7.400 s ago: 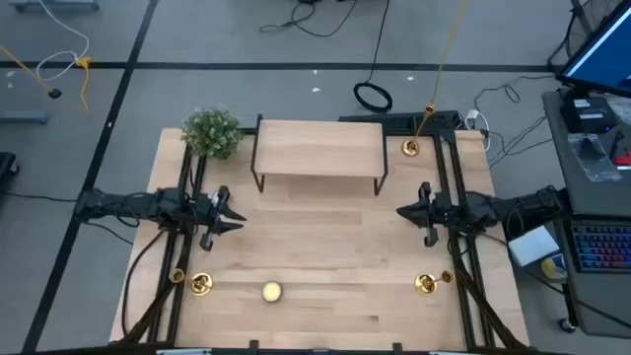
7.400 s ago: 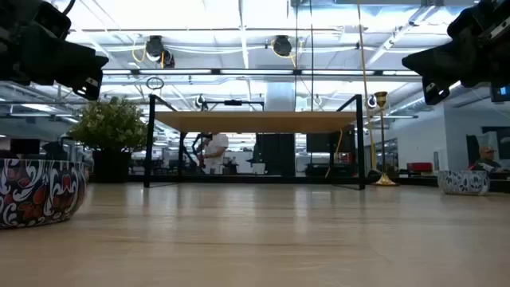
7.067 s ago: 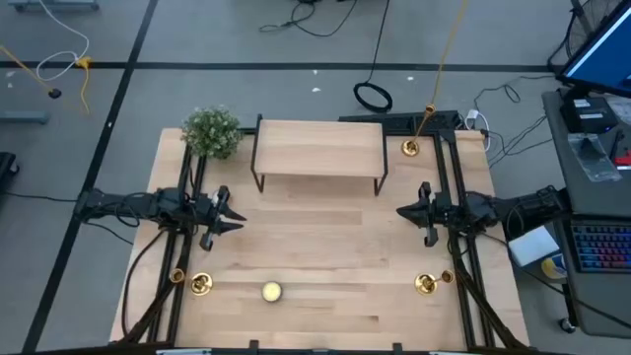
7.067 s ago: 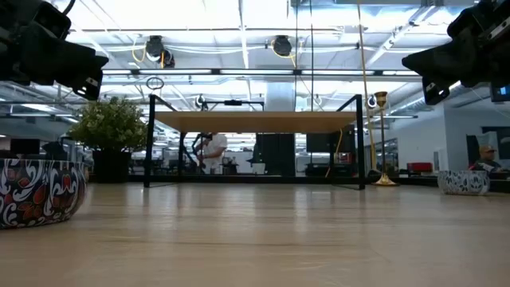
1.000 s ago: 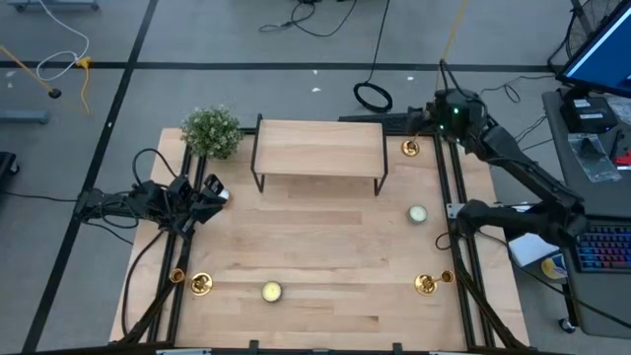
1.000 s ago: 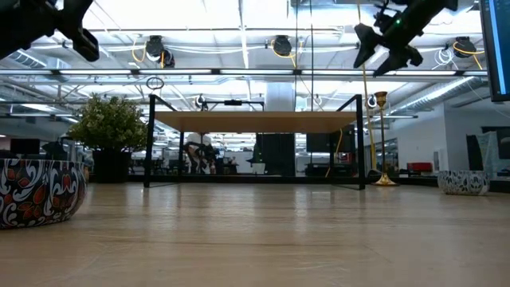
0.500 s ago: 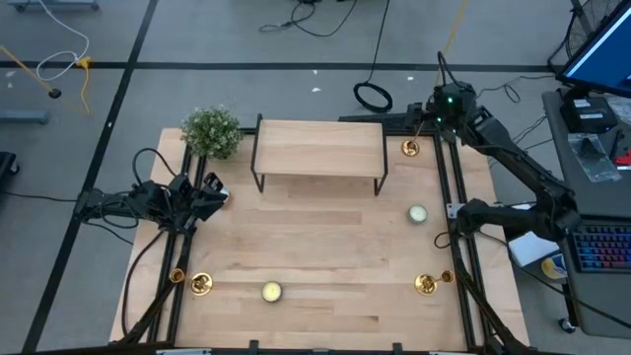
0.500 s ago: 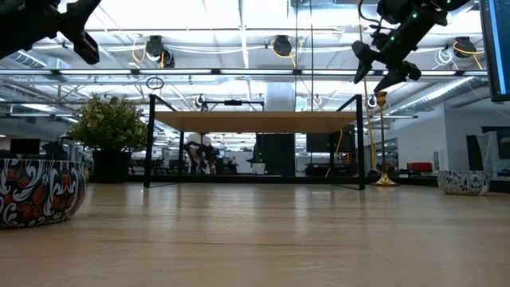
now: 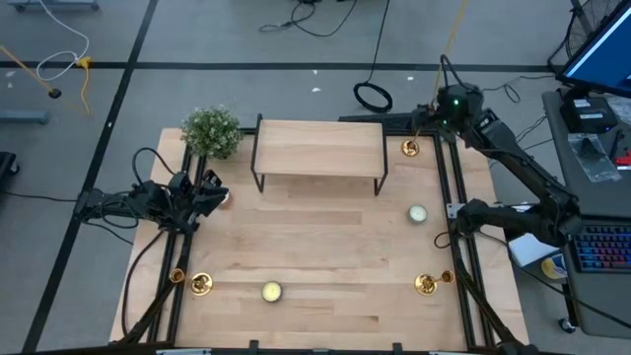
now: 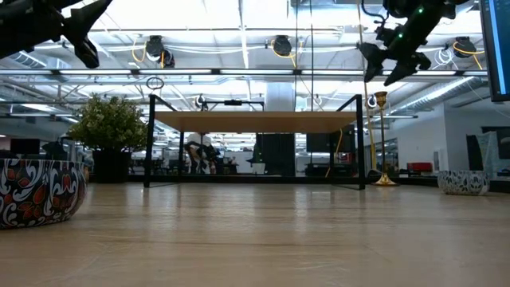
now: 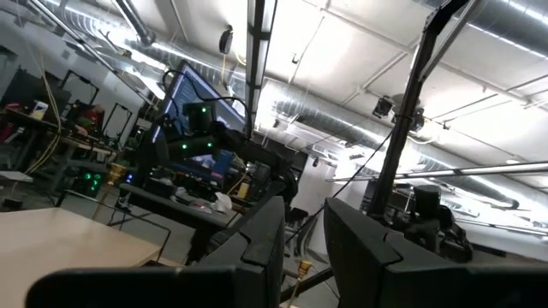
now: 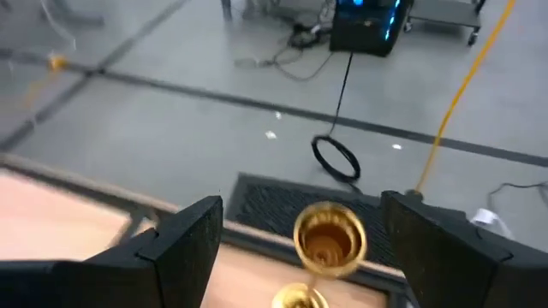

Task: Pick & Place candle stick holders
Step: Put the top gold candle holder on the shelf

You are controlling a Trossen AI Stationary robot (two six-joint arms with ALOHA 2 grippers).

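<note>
1. Wooden table (image 9: 315,247) with raised shelf (image 9: 318,148) at the back.
2. Right gripper (image 12: 300,244), fingers spread wide and empty, poised directly above the back-right candlestick (image 12: 330,235); stem upright, cup between the fingers.
3. Left gripper (image 11: 301,248) far off, nearly closed, holding nothing.

You get 1 overhead view straight down on the surface (image 9: 315,256); 1 level view across it; both share the small raised shelf (image 9: 318,148); 2 wrist views look outward.
</note>
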